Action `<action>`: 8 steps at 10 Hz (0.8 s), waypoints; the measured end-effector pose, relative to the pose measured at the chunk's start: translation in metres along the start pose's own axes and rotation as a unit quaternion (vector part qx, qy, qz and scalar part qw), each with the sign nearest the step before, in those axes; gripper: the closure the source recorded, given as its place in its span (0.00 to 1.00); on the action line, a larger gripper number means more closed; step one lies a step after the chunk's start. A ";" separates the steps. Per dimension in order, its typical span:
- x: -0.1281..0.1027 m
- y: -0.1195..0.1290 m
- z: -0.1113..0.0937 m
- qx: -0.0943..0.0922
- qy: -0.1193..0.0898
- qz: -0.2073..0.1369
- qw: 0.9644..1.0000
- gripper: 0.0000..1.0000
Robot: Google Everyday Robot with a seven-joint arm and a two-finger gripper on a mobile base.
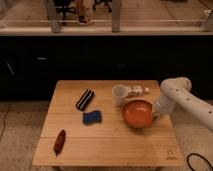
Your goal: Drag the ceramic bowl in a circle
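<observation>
Gripper (154, 115) clamped shut on rt rim of ceramic bowl (136, 113), on table (115, 146) just beside white cup (120, 93).

A light wooden table (115, 142) fills the lower frame. On it lie a black striped packet (85, 99) left of centre, a blue sponge (92, 117) just below it, a reddish-brown item (59, 141) at lower left, a white cup (119, 93) and the orange ceramic bowl (137, 113) right of centre. The gripper (154, 115) pinches the bowl's right rim.
</observation>
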 end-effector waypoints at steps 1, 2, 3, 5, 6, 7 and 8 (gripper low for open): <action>-0.005 0.006 -0.001 0.002 -0.001 0.000 1.000 1.00; -0.012 0.012 -0.003 0.004 -0.002 -0.001 1.000 1.00; -0.018 0.016 -0.006 0.008 -0.001 -0.003 1.000 1.00; -0.029 0.023 -0.012 0.014 0.000 -0.009 1.000 1.00; -0.038 0.027 -0.018 0.019 0.004 -0.015 1.000 1.00; -0.045 0.032 -0.021 0.019 0.004 -0.017 1.000 1.00; -0.050 0.035 -0.022 0.021 0.005 -0.020 1.000 1.00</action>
